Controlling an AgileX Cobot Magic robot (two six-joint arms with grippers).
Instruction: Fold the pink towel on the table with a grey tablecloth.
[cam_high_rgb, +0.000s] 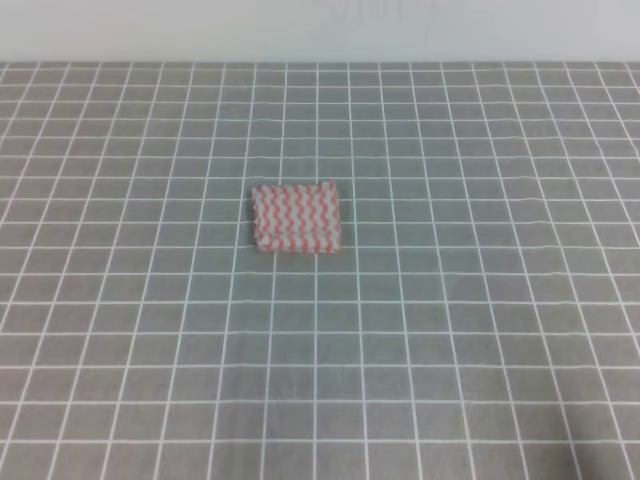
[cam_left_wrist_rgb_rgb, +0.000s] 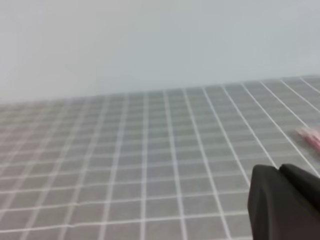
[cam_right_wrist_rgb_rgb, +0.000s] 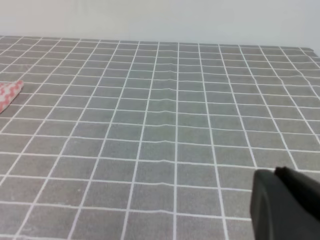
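Pink towel lies folded, apparently in layers, on the grey tablecloth. Each wrist view shows only a dark gripper part; their opening can't be told.

A bare robot test bench in a lab-like room

A grey tablecloth with a grid of thin white lines fills nearly the whole exterior high view, running up to a plain pale wall along the top of the frame. Both wrist views show the same gridded cloth meeting the same unmarked wall, with no furniture or household clutter. Part of a black robot gripper juts into the lower right corner of each wrist view, which marks this as a staged manipulation setup.
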